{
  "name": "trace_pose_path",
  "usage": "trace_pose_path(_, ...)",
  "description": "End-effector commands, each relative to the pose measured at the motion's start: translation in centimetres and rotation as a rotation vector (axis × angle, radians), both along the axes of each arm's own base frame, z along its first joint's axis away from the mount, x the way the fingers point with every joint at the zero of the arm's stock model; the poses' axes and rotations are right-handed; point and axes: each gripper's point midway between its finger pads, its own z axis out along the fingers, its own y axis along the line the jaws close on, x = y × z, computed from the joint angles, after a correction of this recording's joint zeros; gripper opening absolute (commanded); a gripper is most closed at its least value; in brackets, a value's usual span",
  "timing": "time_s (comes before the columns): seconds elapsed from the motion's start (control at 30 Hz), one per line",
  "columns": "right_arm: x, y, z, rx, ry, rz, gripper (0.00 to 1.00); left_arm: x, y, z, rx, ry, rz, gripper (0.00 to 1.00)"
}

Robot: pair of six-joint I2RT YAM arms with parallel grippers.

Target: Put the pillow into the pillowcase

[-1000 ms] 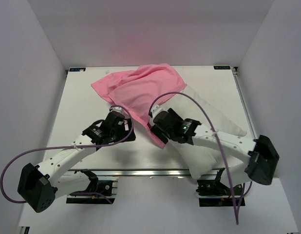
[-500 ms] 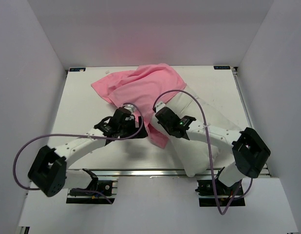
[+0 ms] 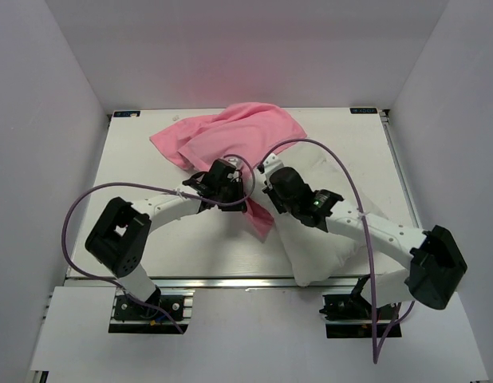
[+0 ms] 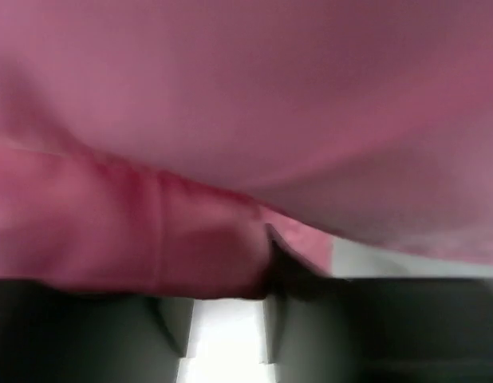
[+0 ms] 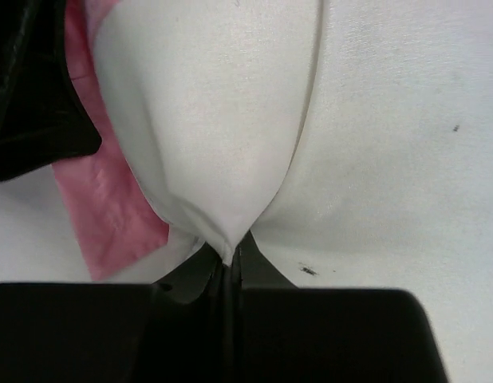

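Note:
The pink pillowcase point(image 3: 238, 132) lies crumpled at the table's far centre, with a flap trailing down toward the middle. To its right the white pillow point(image 3: 334, 231) lies slanted, its upper end under the pillowcase. My left gripper point(image 3: 242, 190) sits at the pillowcase's near edge. In the left wrist view the pillowcase point(image 4: 246, 96) fills the frame, and a bunched fold sits between the tips of the left gripper point(image 4: 226, 299). My right gripper point(image 3: 269, 177) is shut on a pinch of the pillow point(image 5: 374, 144). That pinch shows at the right gripper point(image 5: 232, 263), with the pillowcase point(image 5: 111, 207) just left.
White walls enclose the white table point(image 3: 143, 231) on three sides. Purple cables point(image 3: 310, 145) loop over both arms above the pillow. The two wrists are close together at mid-table, and the left gripper's black body point(image 5: 31, 88) shows at the upper left of the right wrist view.
The left arm swung right to the pillowcase's near edge and its jaws narrowed on the fabric. The right gripper shut on the pillow. The pillow's near end shifted left.

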Motion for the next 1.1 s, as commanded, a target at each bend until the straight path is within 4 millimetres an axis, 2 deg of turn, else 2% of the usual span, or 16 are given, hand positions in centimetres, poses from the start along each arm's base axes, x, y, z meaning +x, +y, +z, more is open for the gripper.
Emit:
trace_pose_path(0.0, 1.9, 1.8, 6.4, 0.269, -0.180, -0.033, 0.00, 1.3, -1.3, 3.7, -0.066, -0.074, -0.028, 0.29)
trace_pose_path(0.03, 2.5, 2.4, 8.1, 0.344, -0.236, -0.038, 0.00, 1.2, -1.5, 4.5, -0.085, -0.080, -0.035, 0.15)
trace_pose_path(0.07, 2.5, 2.3, 8.2, 0.367, -0.260, -0.037, 0.00, 0.9, -1.8, 5.8, -0.114, -0.094, -0.050, 0.00)
trace_pose_path(0.13, 2.6, 2.4, 10.7, 0.465, -0.343, -0.030, 0.00, -0.2, -2.8, 8.0, -0.140, -0.119, -0.095, 0.00)
trace_pose_path(0.17, 3.0, 2.8, 13.5, 0.556, -0.425, -0.027, 0.00, -0.8, -3.0, 10.1, -0.163, -0.156, -0.117, 0.00)
trace_pose_path(0.2, 3.2, 2.3, 14.6, 0.580, -0.478, -0.044, 0.00, -1.2, -3.7, 12.2, -0.187, -0.191, -0.141, 0.00)
trace_pose_path(0.27, 3.7, 1.9, 18.1, 0.686, -0.578, -0.080, 0.00, -3.8, -4.8, 15.7, -0.218, -0.238, -0.216, 0.00)
trace_pose_path(0.33, 4.4, 0.6, 20.1, 0.710, -0.671, -0.146, 0.00, -6.5, -6.4, 19.6, -0.279, -0.282, -0.308, 0.00)
trace_pose_path(0.37, 4.3, 0.0, 22.5, 0.787, -0.753, -0.167, 0.00, -7.3, -6.7, 21.0, -0.304, -0.296, -0.339, 0.00)
trace_pose_path(0.43, 4.9, -1.0, 23.1, 0.802, -0.807, -0.239, 0.00, -9.5, -7.1, 24.9, -0.390, -0.321, -0.408, 0.00)
trace_pose_path(0.57, 5.3, -2.4, 24.7, 0.841, -0.929, -0.403, 0.00, -12.1, -7.3, 28.5, -0.496, -0.297, -0.497, 0.00)
trace_pose_path(0.7, 4.6, -2.7, 24.9, 0.829, -0.989, -0.499, 0.00, -13.0, -7.9, 27.2, -0.502, -0.214, -0.538, 0.00)
trace_pose_path(0.87, 3.9, -1.7, 24.2, 0.816, -0.959, -0.503, 0.00, -10.5, -8.0, 23.7, -0.424, -0.224, -0.428, 0.00)
trace_pose_path(0.97, 3.6, -2.4, 24.4, 0.792, -0.975, -0.505, 0.00, -9.0, -7.8, 24.2, -0.404, -0.272, -0.365, 0.00)
trace_pose_path(1.03, 3.5, -1.9, 23.8, 0.772, -0.958, -0.459, 0.00, -8.2, -7.7, 24.9, -0.413, -0.303, -0.327, 0.00)
trace_pose_path(1.07, 3.5, -1.1, 22.9, 0.706, -0.918, -0.399, 0.00, -7.9, -7.5, 24.9, -0.408, -0.309, -0.303, 0.05)
